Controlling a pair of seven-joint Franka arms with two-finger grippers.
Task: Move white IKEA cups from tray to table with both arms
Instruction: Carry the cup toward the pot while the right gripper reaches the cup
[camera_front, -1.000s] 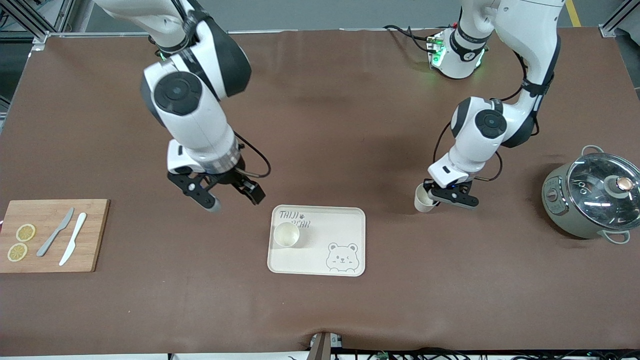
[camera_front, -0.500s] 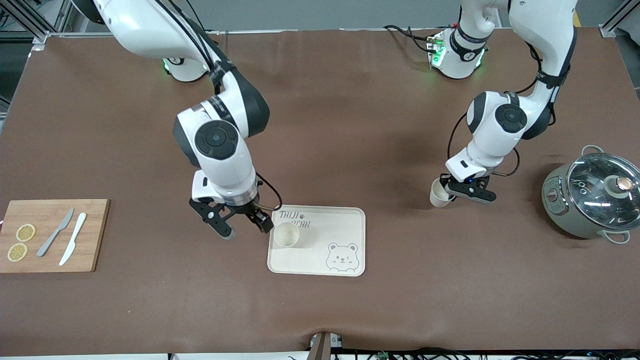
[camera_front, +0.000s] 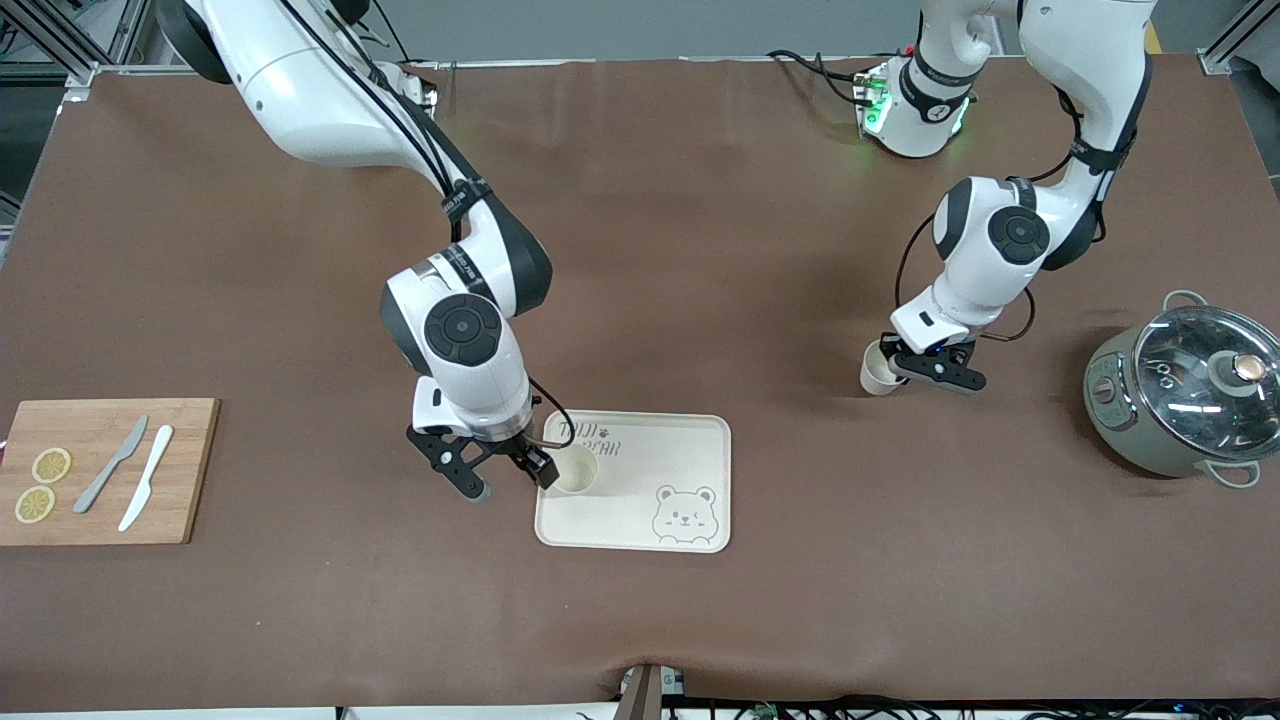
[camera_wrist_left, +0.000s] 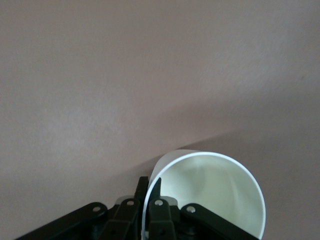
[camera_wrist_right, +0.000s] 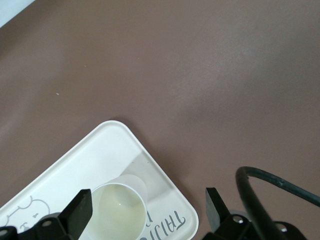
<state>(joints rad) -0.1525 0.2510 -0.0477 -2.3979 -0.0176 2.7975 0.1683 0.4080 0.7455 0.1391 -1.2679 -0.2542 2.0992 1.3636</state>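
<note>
The left gripper (camera_front: 925, 372) is pinching the rim of one cup (camera_front: 877, 369) and holding it tilted, low over the bare table (camera_front: 700, 250) between the tray (camera_front: 690, 450) and a lidded pot (camera_front: 1180, 400); it is not set down yet. The right gripper (camera_front: 500, 478) is hanging with jaws spread at the tray's edge, one finger beside the second cup (camera_front: 577, 469), which is sitting ungrasped in the tray. A cutting board (camera_front: 100, 470) with knives is lying toward the right arm's end.

The right claw (camera_wrist_right: 145, 212) hangs with its two black fingers (camera_wrist_right: 80, 210) spread wide over a corner of the cream tray (camera_wrist_right: 95, 150). A white cup (camera_wrist_right: 120, 207) stands on that corner, next to the lettering, brown counter (camera_wrist_right: 200, 75) all around.
</note>
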